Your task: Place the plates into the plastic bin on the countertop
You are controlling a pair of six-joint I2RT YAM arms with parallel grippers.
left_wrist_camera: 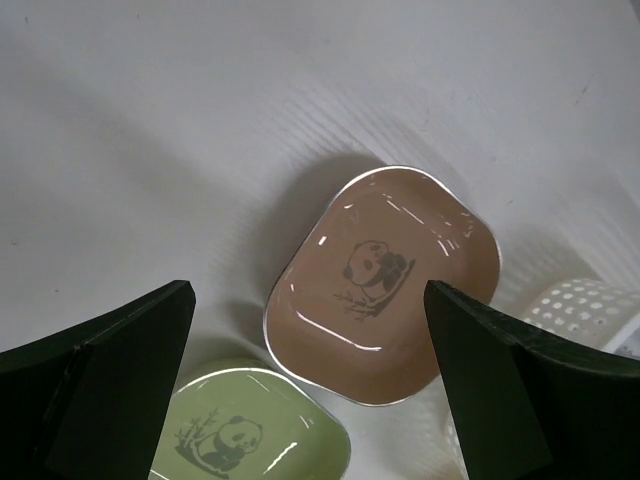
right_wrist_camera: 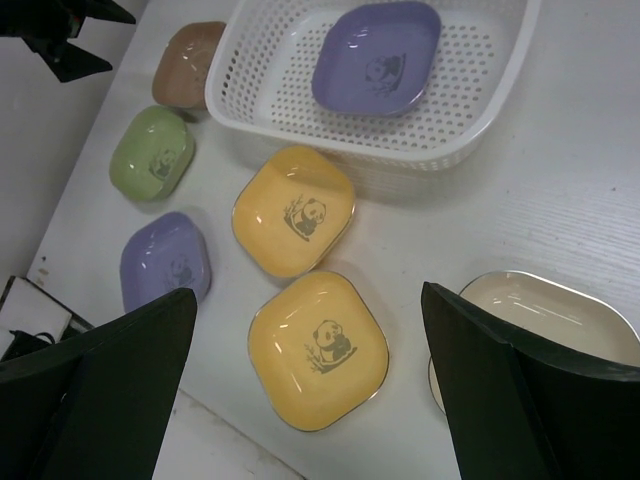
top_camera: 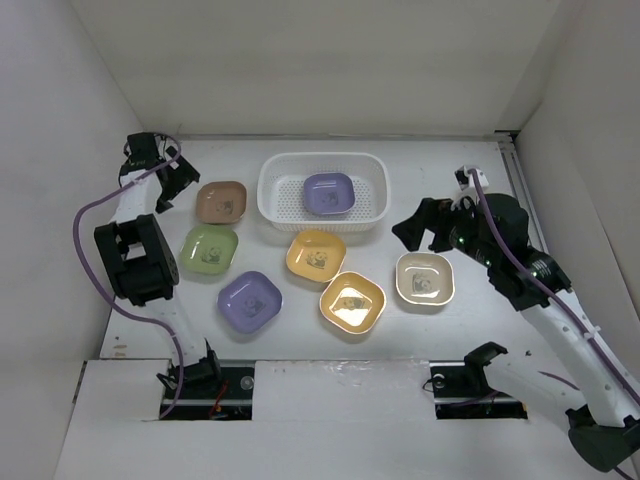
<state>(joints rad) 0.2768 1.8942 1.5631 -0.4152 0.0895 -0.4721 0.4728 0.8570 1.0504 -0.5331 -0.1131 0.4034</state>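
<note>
Status: you are early in the task. Only 1 plate is in: the purple plate [top_camera: 328, 193] lies flat on the floor of the white mesh bin [top_camera: 283, 170], which stands at the back-centre of the surface [top_camera: 420, 160]. I count 6 more outside it, all flat on the surface, none stacked as far as I can see.

Left side: the tan plate [left_wrist_camera: 385, 285] is just beside the bin's left wall. The green plate [left_wrist_camera: 245, 430] is just in front of it, close but apart. A second purple plate [top_camera: 249, 298] lies nearer to you, b/w the green one and the centre.

Centre: one orange-yellow plate [top_camera: 315, 254] sits right at the bin's front wall; I cannot tell if it touches. The other orange-yellow plate [top_camera: 352, 301] is in front of it, a bit to the right.

Right side: the cream plate [top_camera: 424, 279] is near that second orange-yellow one but apart.

The left jaws are wide open and hold nothing. In the wrist view they hang over the tan plate, w/ the plate b/w the two fingers [left_wrist_camera: 120, 380], not touching it. The right jaws are wide open too, empty, above the surface near the cream plate.

So approx. 1 of 7 visible plates is done. My judgement: the tan plate is next for the left arm [top_camera: 135, 255], and the bin has plenty of room.
</note>
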